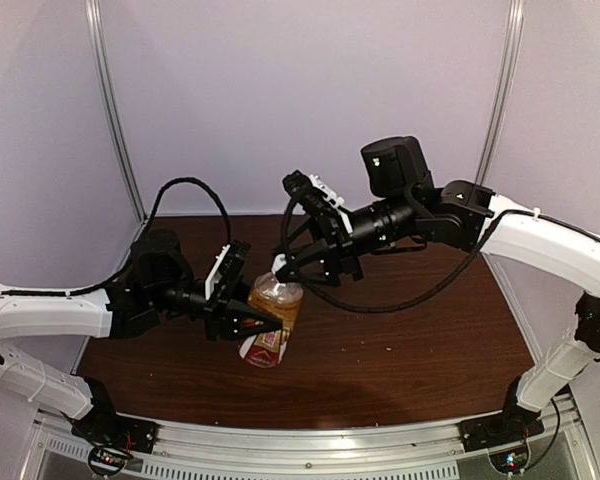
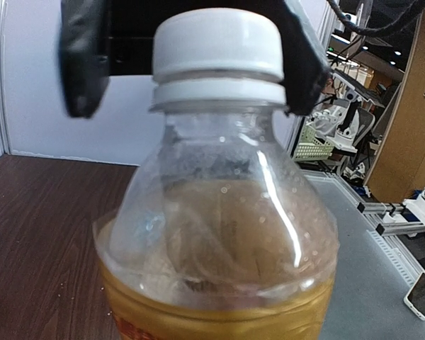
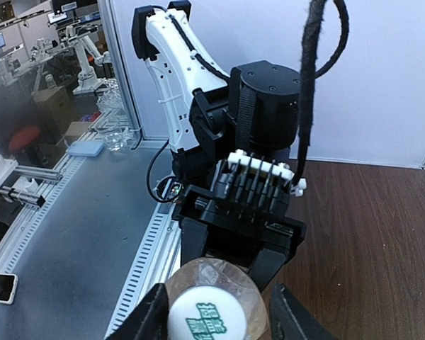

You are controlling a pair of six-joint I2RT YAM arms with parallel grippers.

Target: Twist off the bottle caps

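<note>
An amber bottle was seen just left of centre in the overhead view, standing over the dark wooden table and leaning a little, its red-and-white label at the lower end. It was grasped about its middle by the left gripper, which reached in from the left of the frame with its fingers clenched on either side of the body. The bottle was topped by a white bottle cap, which was still seated on the neck.

The right gripper was brought in from the upper right of the frame and was placed over the cap. In the left wrist view the bottle filled most of the frame, with amber liquid in the lower half and the cap at upper centre; dark fingers of the right gripper were seen flanking the cap at the upper left and upper right. In the right wrist view the cap was seen from above at the bottom centre, green print on its top, with one finger on each side of it. Those fingers were not pressed onto the cap but merely set beside it.

The left arm's black wrist and white link were seen beyond the cap, in the centre and upper part of the right wrist view
</note>
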